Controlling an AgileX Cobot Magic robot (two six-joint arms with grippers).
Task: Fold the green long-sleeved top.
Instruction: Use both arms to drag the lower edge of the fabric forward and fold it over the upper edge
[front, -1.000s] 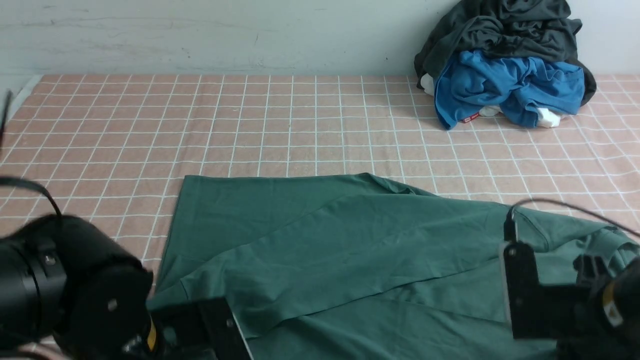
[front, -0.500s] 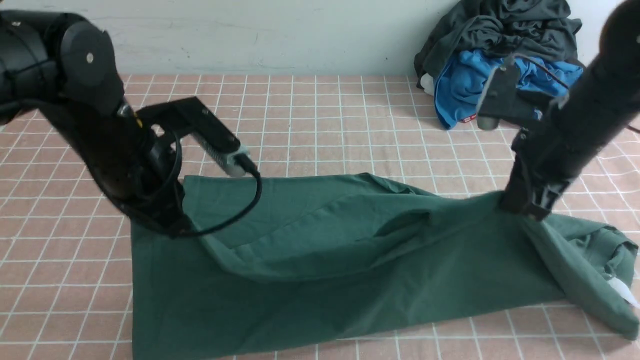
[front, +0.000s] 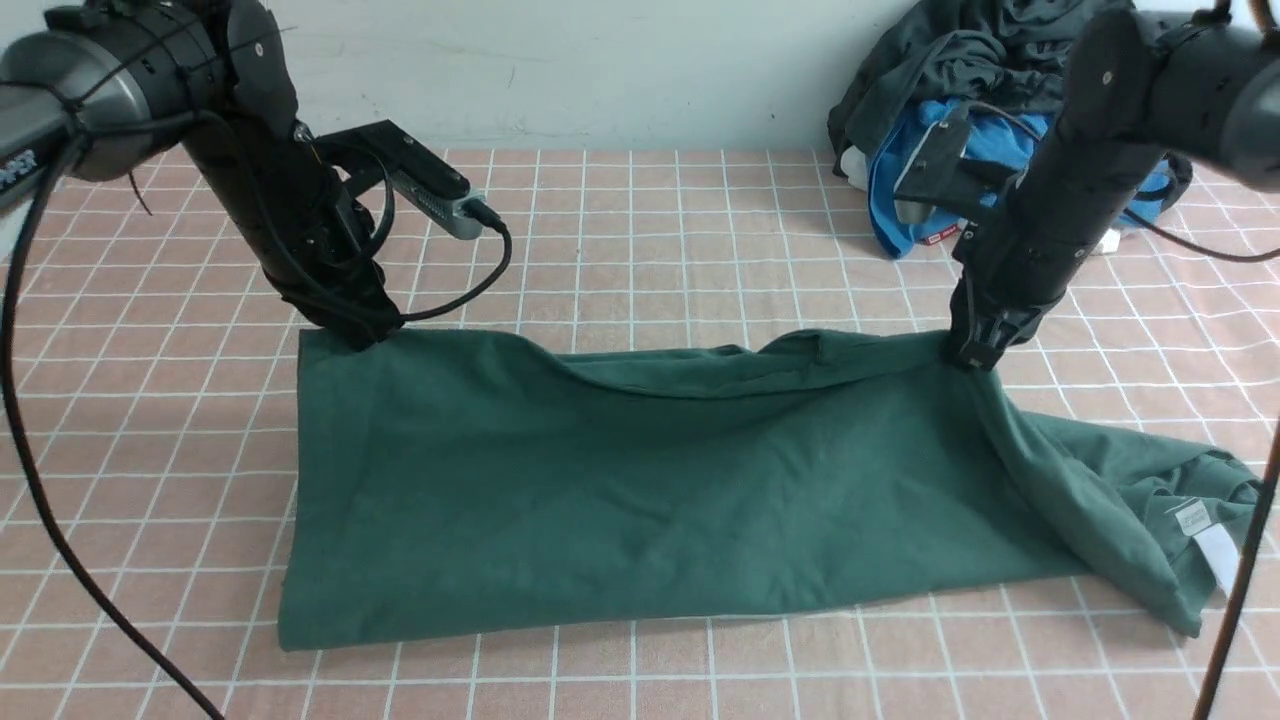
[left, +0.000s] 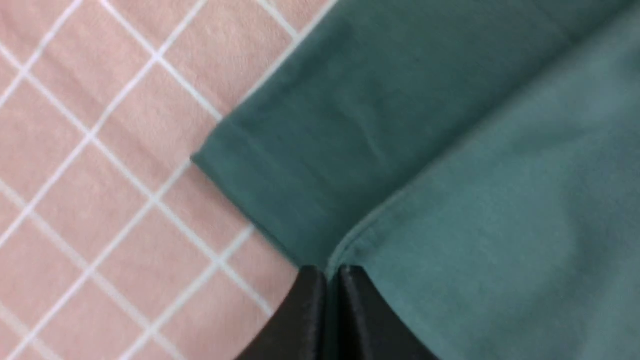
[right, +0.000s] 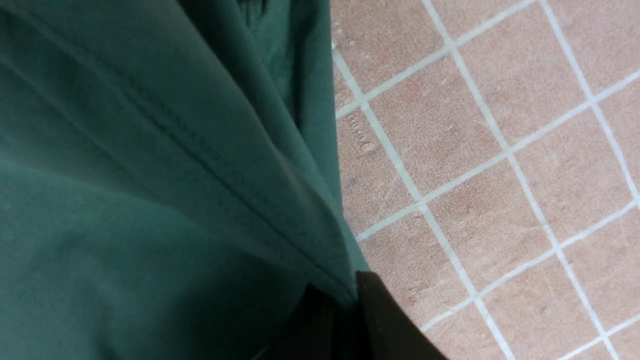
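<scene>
Where the pink checked cloth (front: 640, 240) covers the table, the green top (front: 650, 480) lies spread across its near half, with the far edge running between the two arms. The left gripper (front: 362, 330) is pressed together on the far left corner, a thin layer of fabric pinched between its black fingers (left: 305, 310). The right gripper (front: 968, 352) pinches the far right part of the same edge, the fabric bunched where it is held. Past that grip, the end with the white label (front: 1215, 555) slumps to the right. A pile of dark and blue clothes (front: 1010, 150) sits against the wall, well apart.
</scene>
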